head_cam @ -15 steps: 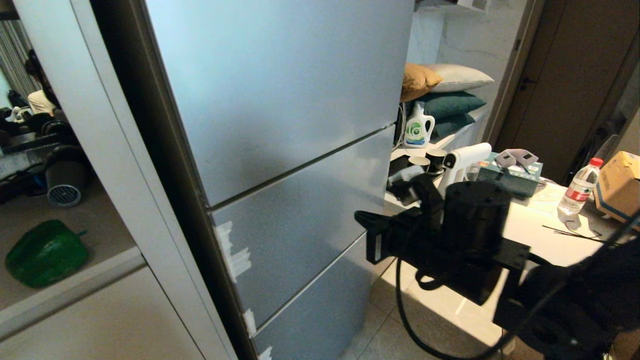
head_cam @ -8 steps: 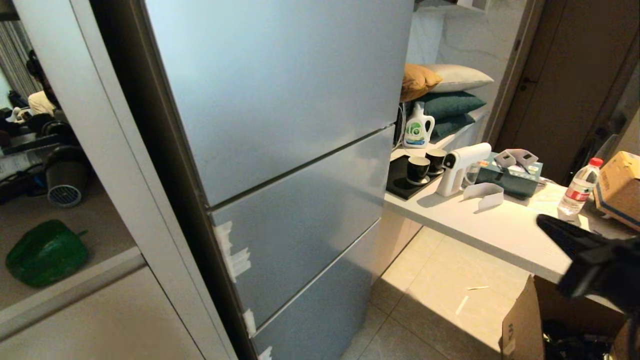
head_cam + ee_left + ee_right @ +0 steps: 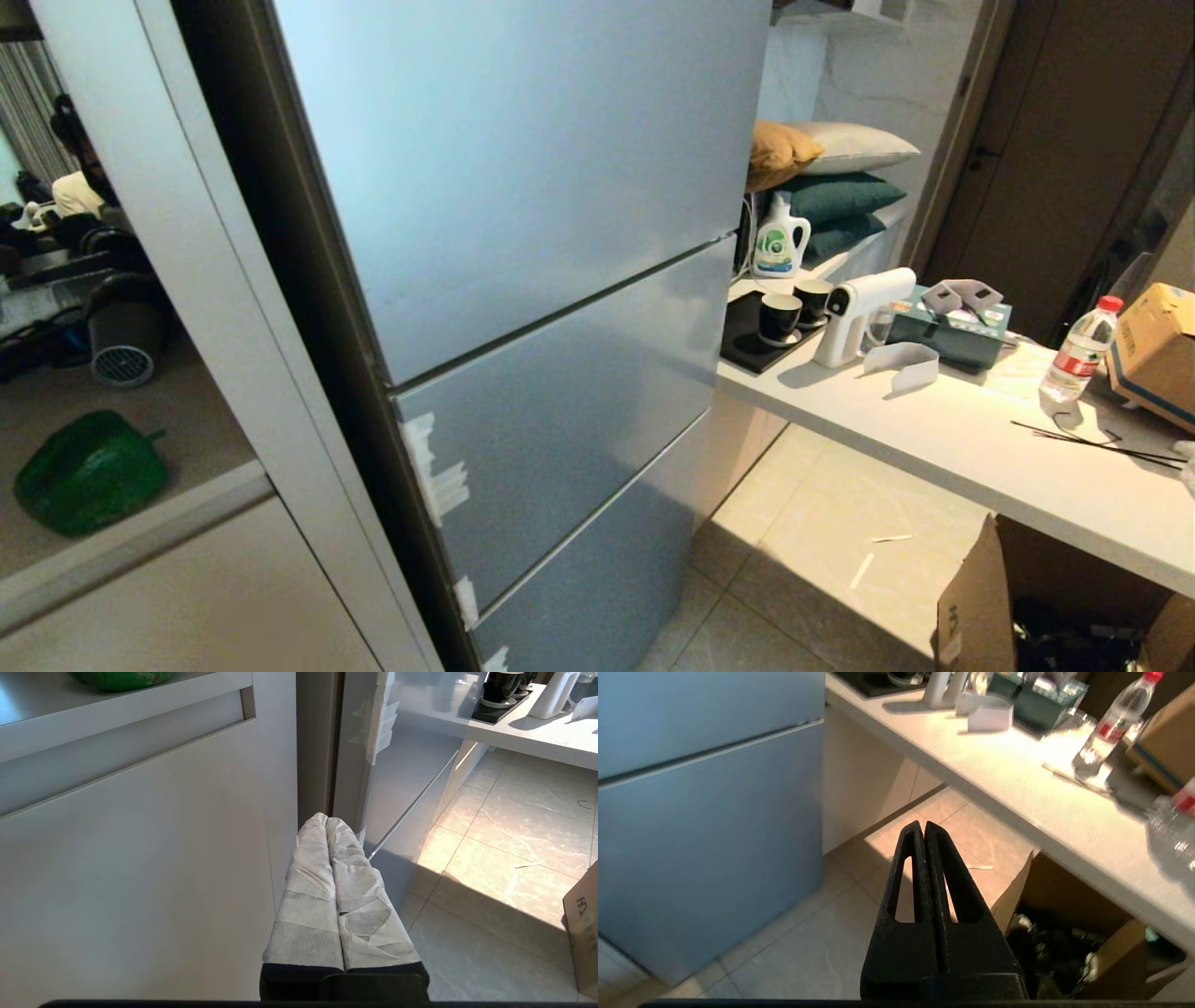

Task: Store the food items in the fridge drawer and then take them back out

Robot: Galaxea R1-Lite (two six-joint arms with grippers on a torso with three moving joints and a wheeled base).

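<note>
At nine o'clock the green bell pepper (image 3: pixel 89 472) sits on a shelf; the potato isn't visible, perhaps hidden. The fridge drawer (image 3: pixel 560 411) is closed. Left gripper (image 3: pixel 326 820) and right gripper (image 3: pixel 923 828) hang with jaws clenched, empty. Risk: clenched jaws reaching for the pepper would knock it off.

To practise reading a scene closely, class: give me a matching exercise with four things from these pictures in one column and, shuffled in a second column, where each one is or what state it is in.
Things:
1. green bell pepper
2. water bottle
3. fridge drawer
4. right tool

Places or states:
A. pushed in, front flush with the fridge
B. shut and holding nothing, above the tiled floor
C. on the shelf left of the fridge
D. upright on the white counter, beside a cardboard box

Pairs: 1-C, 2-D, 3-A, 4-B
</note>
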